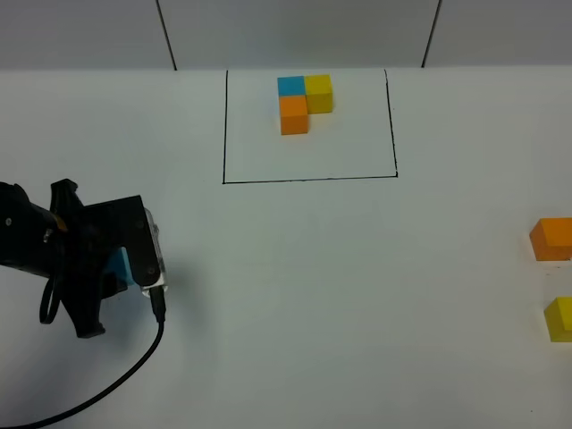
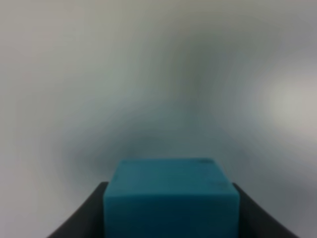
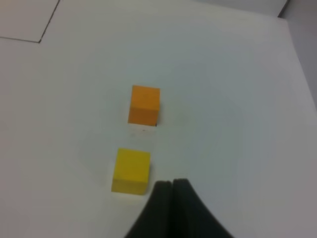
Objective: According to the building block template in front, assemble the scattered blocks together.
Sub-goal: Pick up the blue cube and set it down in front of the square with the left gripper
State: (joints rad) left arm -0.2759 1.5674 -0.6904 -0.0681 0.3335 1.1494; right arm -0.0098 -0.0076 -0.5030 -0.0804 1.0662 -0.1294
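The building block template (image 1: 305,98) sits inside a black-line frame (image 1: 308,180) at the back middle: blue cube at back left, yellow to its right, orange in front of the blue. My left gripper (image 1: 125,268) is at the far left, shut on the loose blue cube (image 1: 119,266); the left wrist view shows the cube (image 2: 171,196) between dark fingers (image 2: 81,218). The loose orange cube (image 1: 552,238) and yellow cube (image 1: 560,318) lie at the right edge. In the right wrist view my right gripper (image 3: 172,184) is shut and empty, just beside the yellow cube (image 3: 131,170); the orange cube (image 3: 144,104) lies beyond.
A black cable (image 1: 107,389) trails from the left arm toward the front edge. The white table (image 1: 357,286) stretches between the left arm and the two cubes at the right. A corner of the frame line (image 3: 42,34) shows in the right wrist view.
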